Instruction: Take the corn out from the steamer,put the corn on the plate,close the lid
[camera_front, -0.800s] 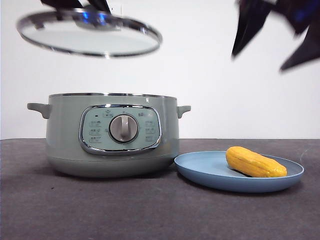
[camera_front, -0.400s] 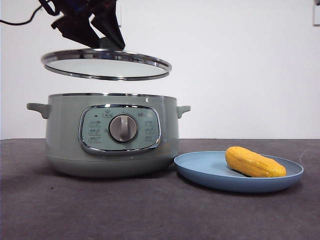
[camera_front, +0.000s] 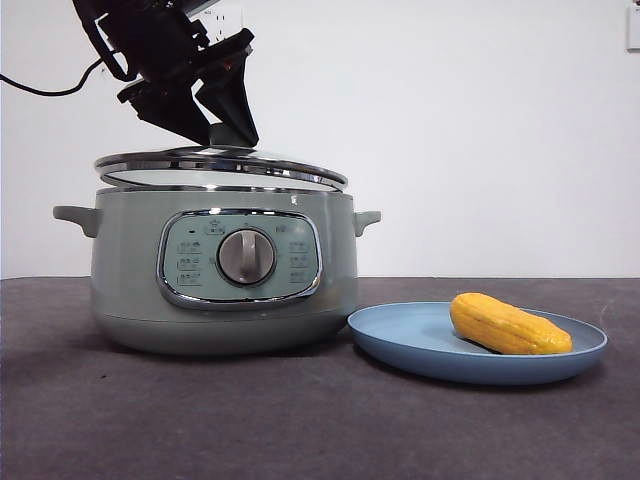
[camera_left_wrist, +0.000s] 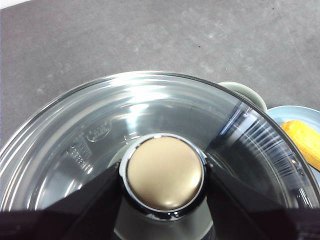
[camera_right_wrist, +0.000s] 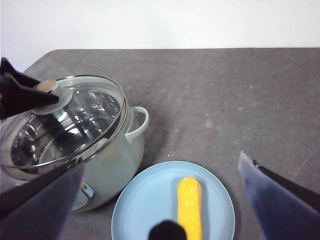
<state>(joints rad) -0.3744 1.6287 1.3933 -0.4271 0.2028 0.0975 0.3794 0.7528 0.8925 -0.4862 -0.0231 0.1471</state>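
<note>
Bright, even light from above; soft shadows under steamer (camera_front: 225, 290) & plate (camera_front: 420, 350) on the counter (camera_front: 300, 430). Glare streaks on lid (camera_left_wrist: 150, 100) glass in my left wrist view. My right hand (camera_right_wrist: 160, 200) jaws blurred, out of focus. Front view sharp.

A: Where does the steamer (camera_front: 225, 270) stand relative to the plate (camera_front: 420, 345)?
B: On the table (camera_front: 300, 420), left of the plate in the front view, their edges just beside each other

A: And the corn (camera_front: 508, 325)?
B: It lies on the plate, toward the side away from the steamer

A: Position of the lid (camera_front: 220, 168)?
B: Directly above the steamer rim, slightly tilted, with the left gripper (camera_front: 215, 125) on its knob (camera_left_wrist: 164, 172) from above
</note>
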